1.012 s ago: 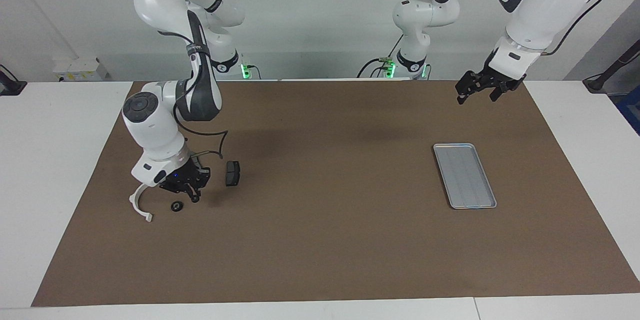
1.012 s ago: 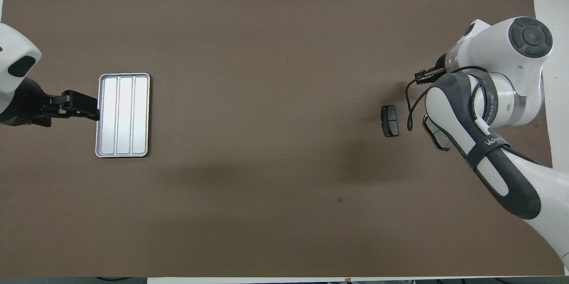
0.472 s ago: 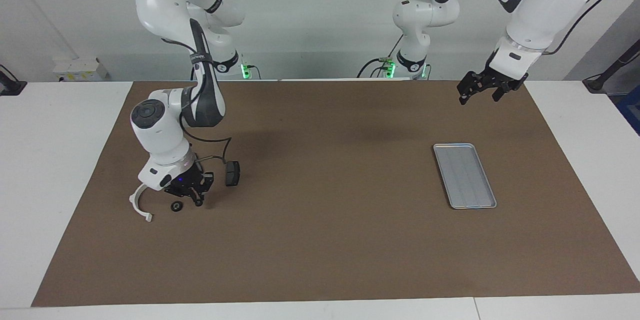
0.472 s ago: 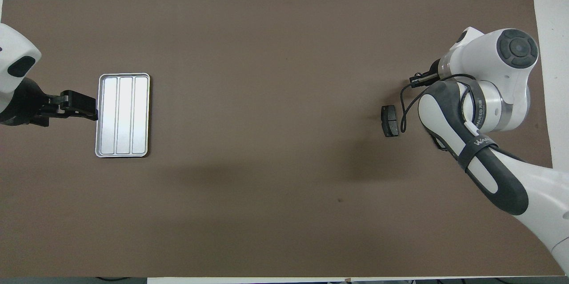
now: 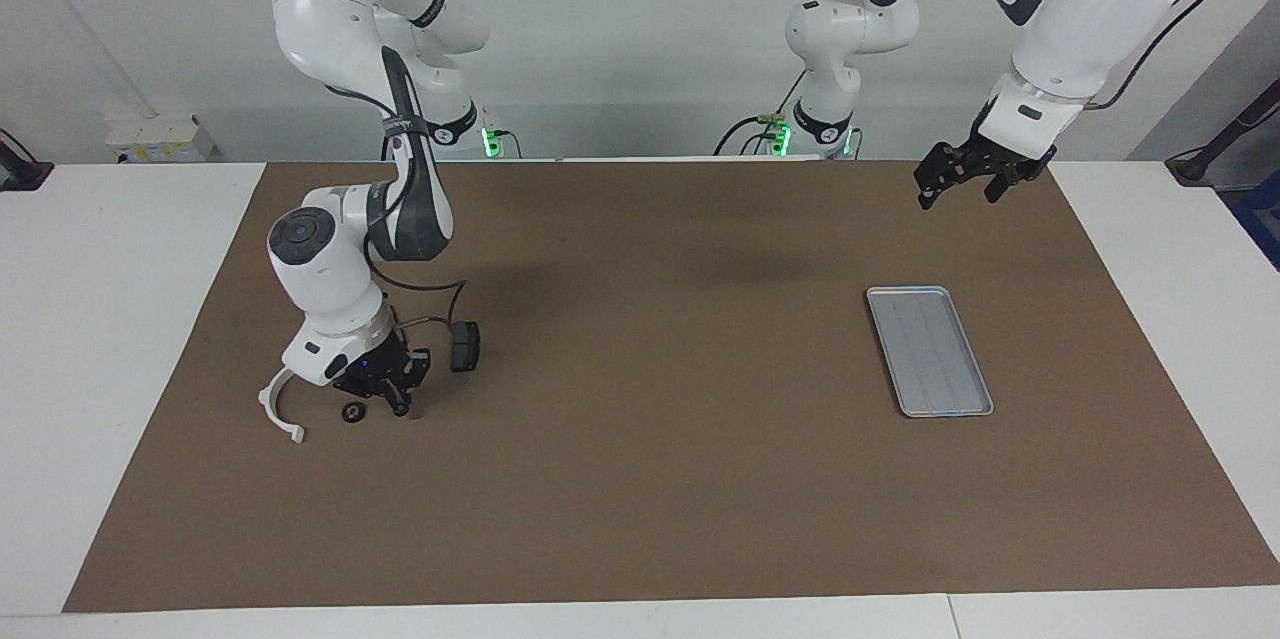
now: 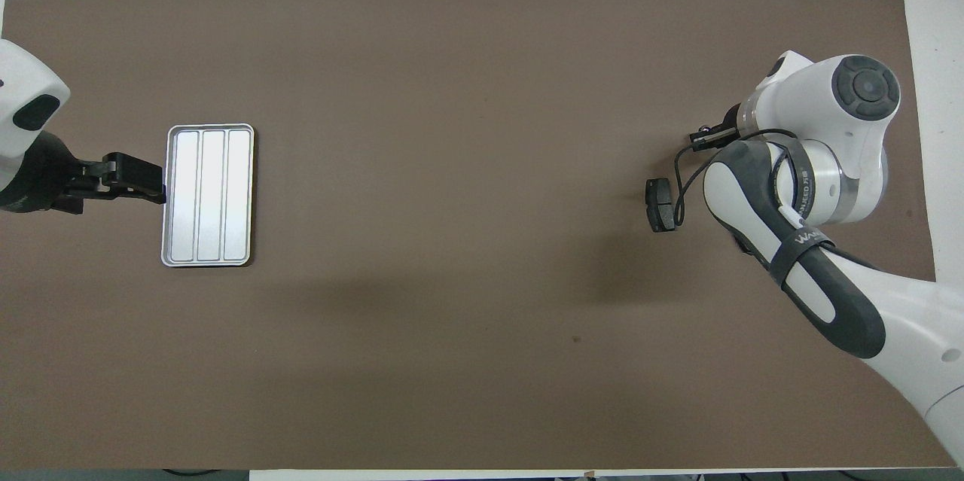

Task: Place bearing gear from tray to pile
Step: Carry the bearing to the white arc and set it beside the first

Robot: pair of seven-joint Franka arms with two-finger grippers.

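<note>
Gear [image 5: 352, 412] already down beside white bracket [image 5: 279, 408]: best lifting right gripper [image 5: 392, 393], nearly shut on a part, straight up, clear of brake pad [image 5: 464, 346].

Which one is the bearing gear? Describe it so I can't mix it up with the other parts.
Look at the right arm's end of the brown mat, just below the right gripper. The gear lies on the mat between the white bracket and the gripper. It is the only small, round, black ring; the brake pad is blocky.
</note>
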